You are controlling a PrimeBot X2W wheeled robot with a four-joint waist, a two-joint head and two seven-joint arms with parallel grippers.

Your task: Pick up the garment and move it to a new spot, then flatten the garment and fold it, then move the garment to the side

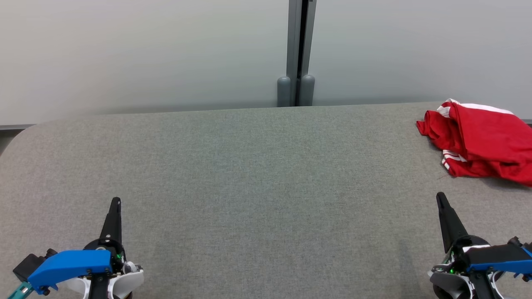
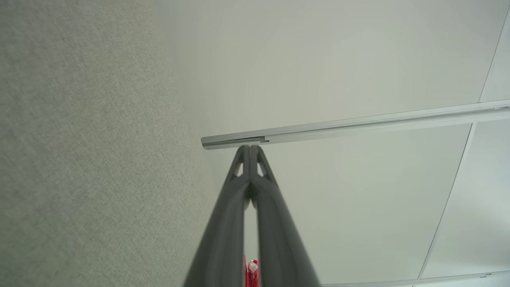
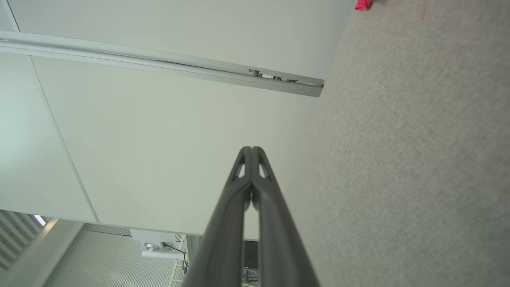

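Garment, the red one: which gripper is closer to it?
The right gripper; the garment lies near its tip, while the left gripper sits far across the table.

You face a broad grey fabric-covered surface (image 1: pixel 257 166) with a rounded left corner; behind it stand pale wall panels (image 1: pixel 145 54), split by a dark grey upright post (image 1: pixel 300 41); two rounded grey caps (image 1: pixel 284 91) flank the post's foot at the surface's far edge.

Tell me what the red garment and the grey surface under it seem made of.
Red garment with white stripes: probably thin, smooth jersey-type cloth; it lies in soft crumpled folds. Grey surface: likely matte woven fabric covering; fine flecked weave shows.
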